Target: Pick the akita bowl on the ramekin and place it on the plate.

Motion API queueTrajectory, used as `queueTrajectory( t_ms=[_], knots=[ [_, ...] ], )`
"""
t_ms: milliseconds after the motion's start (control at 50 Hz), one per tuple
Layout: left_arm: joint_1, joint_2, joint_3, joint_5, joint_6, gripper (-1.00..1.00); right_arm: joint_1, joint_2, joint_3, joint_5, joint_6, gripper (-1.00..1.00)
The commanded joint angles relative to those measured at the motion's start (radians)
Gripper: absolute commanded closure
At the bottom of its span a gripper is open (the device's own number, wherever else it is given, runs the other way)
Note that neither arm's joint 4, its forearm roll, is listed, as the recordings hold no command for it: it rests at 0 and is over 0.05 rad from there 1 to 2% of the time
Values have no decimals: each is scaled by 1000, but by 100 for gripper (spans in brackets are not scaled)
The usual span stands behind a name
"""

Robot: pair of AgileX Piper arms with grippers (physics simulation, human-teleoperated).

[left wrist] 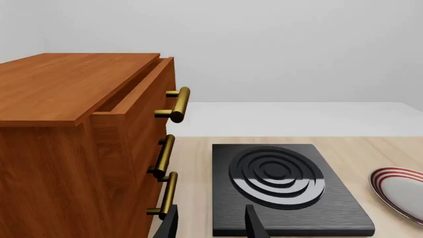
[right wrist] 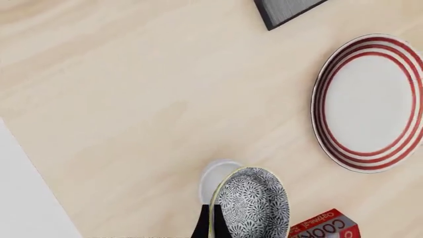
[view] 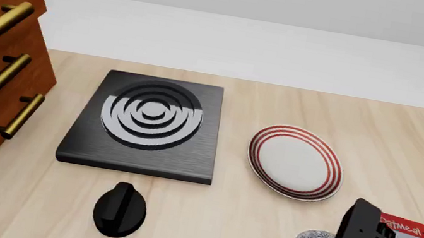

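Carry step: right hand (right wrist: 213,223) clamped on akita bowl (right wrist: 254,208) rim, raised off ramekin (right wrist: 215,176). Left hand (left wrist: 211,223) wide, idle. Next: across to plate (right wrist: 370,101), lower, release.

The right gripper (right wrist: 210,223) is clamped on the akita bowl's (right wrist: 254,208) rim at the table's near right. The left gripper (left wrist: 210,223) hangs with fingers apart, holding nothing.

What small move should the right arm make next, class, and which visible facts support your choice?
Probably carry the akita bowl toward the plate. In the right wrist view the right pincer grips the bowl's rim, and the bowl appears lifted and tilted off the ramekin. The plate lies bare further along the table.
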Motion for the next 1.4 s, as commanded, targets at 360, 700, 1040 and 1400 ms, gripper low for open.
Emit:
queueTrajectory(
  t_ms=[360,700,1040,1400],
  knots=[
    [0,0,0,0,0,-100,-110,-39,-113,96,-144,100],
    [0,0,0,0,0,-100,-197,37,-202,43,-224,100],
    [0,0,0,0,0,-100,-263,147,-286,-5,-287,100],
    [0,0,0,0,0,-100,-357,257,-341,-124,-355,100]
  ],
)
